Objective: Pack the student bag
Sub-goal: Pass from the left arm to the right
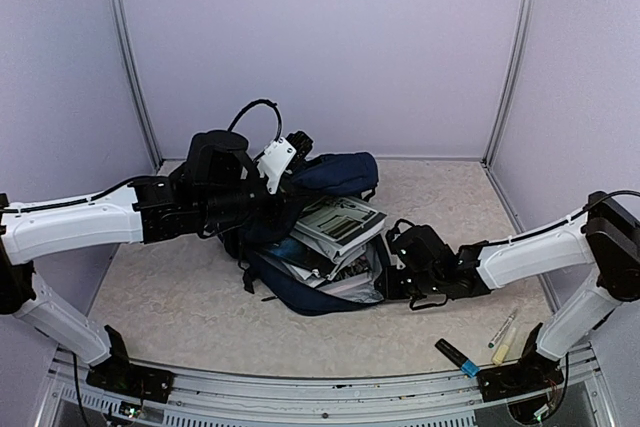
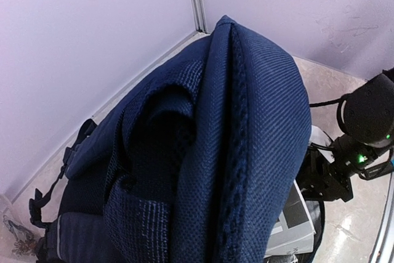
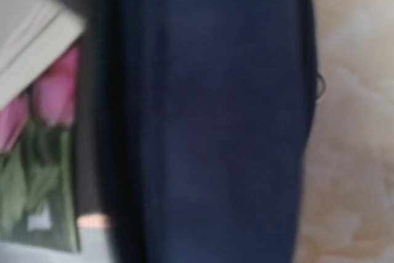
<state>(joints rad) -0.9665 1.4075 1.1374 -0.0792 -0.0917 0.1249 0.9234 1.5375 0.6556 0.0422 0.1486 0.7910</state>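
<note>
student bag: dark blue cloth, not shiny. Up close I see a rough, bumpy weave like tiny nets.
books: paper, with smooth covers that shine a little.
table: hard and smooth, spotty like stone, with a soft shine.
walls: smooth and dull.
corner posts: grey metal, a bit shiny.
rail at the table's near edge: grey metal with grooves.
my arms: smooth white plastic shells, dull black joints.
pens at the near right corner: smooth plastic.
</note>
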